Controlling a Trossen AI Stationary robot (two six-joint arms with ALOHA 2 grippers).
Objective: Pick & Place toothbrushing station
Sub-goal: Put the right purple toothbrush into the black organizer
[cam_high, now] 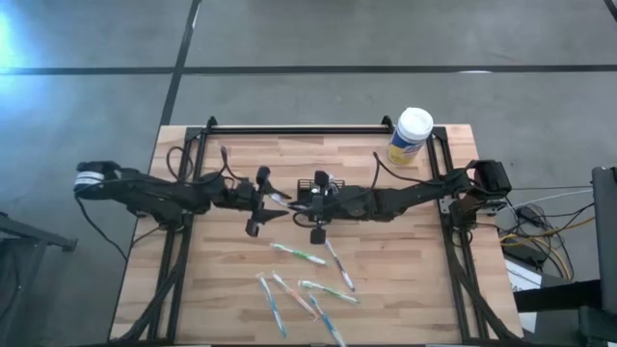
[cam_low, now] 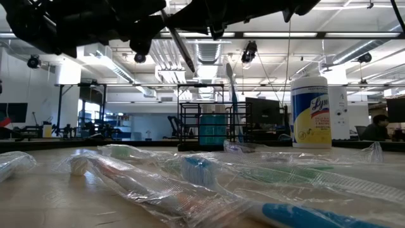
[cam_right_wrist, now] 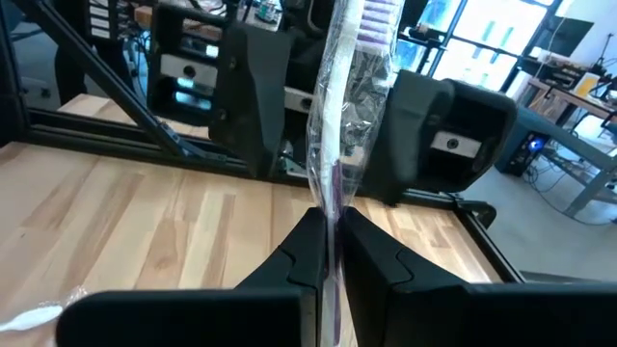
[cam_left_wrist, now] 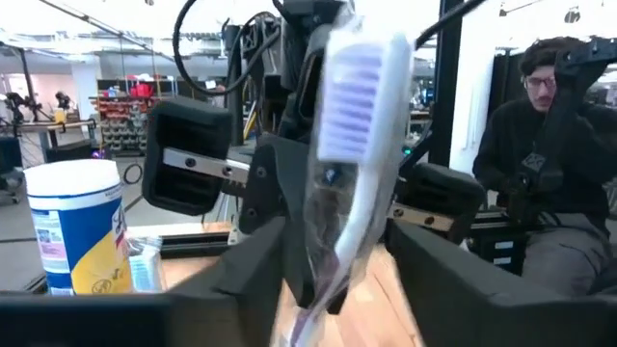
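The right claw [cam_right_wrist: 328, 253] is clamped on a clear-wrapped purple-bristled toothbrush [cam_right_wrist: 339, 145] above mid-worktop; the left claw [cam_left_wrist: 333, 275], fingers parted, brackets that brush's other end; the black wire-mesh toothbrushing station [cam_low: 212, 125] stands on the wooden worktop [cam_high: 386, 251] beneath them.

light wood tabletop [cam_high: 222, 280] with plank stripes, black frame [cam_high: 299, 129]. canister [cam_high: 411, 135]: white lid, yellow label, blue print. held toothbrush [cam_left_wrist: 359, 106]: white, purple bristles, clear wrap. loose toothbrushes [cam_high: 301, 289]: white with teal, blue, orange. black mesh holder [cam_low: 205, 125], both arms dark.
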